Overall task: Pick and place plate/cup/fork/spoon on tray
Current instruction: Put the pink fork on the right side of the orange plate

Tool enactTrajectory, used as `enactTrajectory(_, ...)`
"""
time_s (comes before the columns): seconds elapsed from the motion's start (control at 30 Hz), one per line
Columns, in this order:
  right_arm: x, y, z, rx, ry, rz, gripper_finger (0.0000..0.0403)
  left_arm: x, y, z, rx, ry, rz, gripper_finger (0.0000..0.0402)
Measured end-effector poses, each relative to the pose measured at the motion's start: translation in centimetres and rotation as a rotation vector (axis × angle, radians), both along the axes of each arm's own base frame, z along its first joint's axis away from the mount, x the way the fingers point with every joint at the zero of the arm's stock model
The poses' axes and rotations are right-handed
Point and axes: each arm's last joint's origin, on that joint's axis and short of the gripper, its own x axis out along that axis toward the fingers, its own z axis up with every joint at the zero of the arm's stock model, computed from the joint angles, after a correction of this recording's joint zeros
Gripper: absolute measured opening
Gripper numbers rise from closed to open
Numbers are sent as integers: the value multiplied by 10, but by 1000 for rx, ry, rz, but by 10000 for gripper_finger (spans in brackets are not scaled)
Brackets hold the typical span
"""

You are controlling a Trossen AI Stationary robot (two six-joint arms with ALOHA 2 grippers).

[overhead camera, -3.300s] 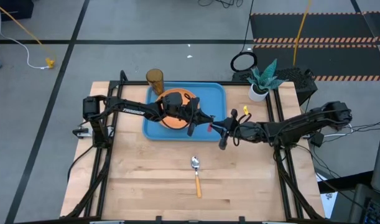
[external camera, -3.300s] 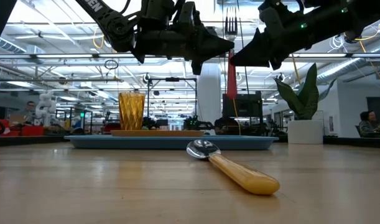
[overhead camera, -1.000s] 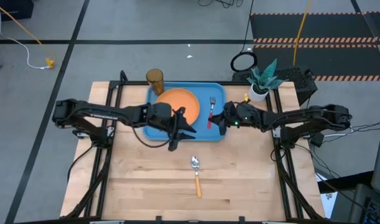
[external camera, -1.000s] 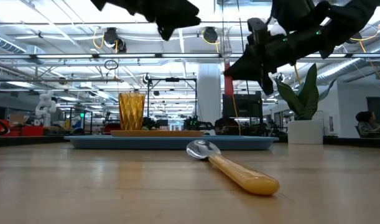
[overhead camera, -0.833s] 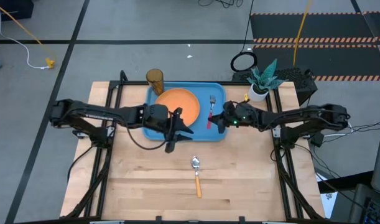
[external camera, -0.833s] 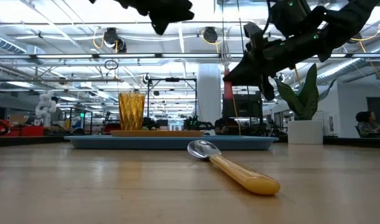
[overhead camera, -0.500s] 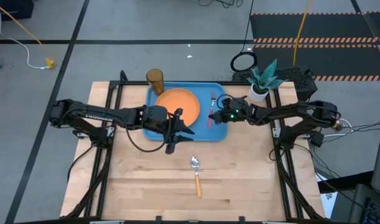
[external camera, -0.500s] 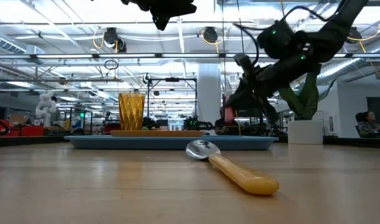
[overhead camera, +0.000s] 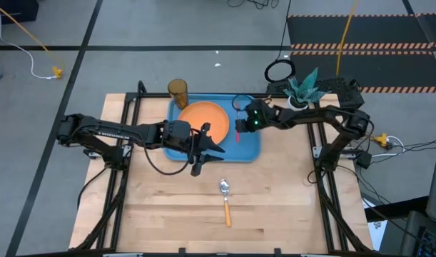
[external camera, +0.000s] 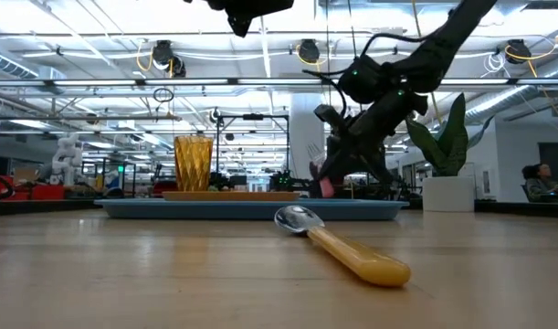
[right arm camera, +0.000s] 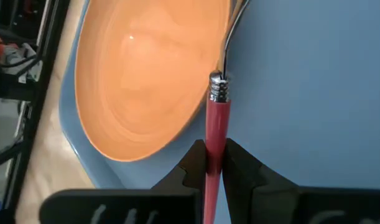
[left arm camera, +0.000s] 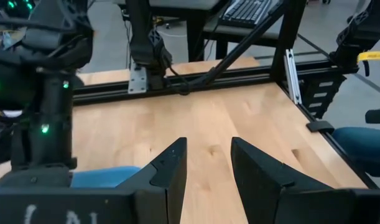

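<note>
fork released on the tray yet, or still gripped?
Still gripped. The right gripper is shut on the fork handle, low over the tray beside the plate; whether the tines touch cannot be told.

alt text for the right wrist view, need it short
The right gripper is shut on the fork by its red handle, holding it over the light-blue tray. The fork's tines point away from the camera, next to the rim of the orange plate on the tray.

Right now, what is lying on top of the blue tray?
On the tray lies the orange plate. The right gripper holds the fork low over its blue floor beside the plate. The cup's base is hidden, so its footing is unclear.
</note>
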Motion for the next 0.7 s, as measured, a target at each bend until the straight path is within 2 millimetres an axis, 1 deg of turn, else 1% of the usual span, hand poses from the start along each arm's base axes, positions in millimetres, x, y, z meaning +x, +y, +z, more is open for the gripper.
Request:
enactTrajectory(0.13, -1, -7, -13, 83, 23, -14, 18, 0, 0, 1, 12, -10, -4, 127)
enactTrajectory(0.3, 1, -7, -28, 173, 39, 7, 18, 0, 0, 1, 15, -12, -5, 127)
enactTrajectory(0.5, 1, -7, -29, 174, 43, 4, 22, 0, 0, 1, 16, -15, -5, 127)
enactTrajectory(0.7, 1, -8, -30, 148, 58, -13, 54, 0, 0, 1, 15, -14, -5, 127)
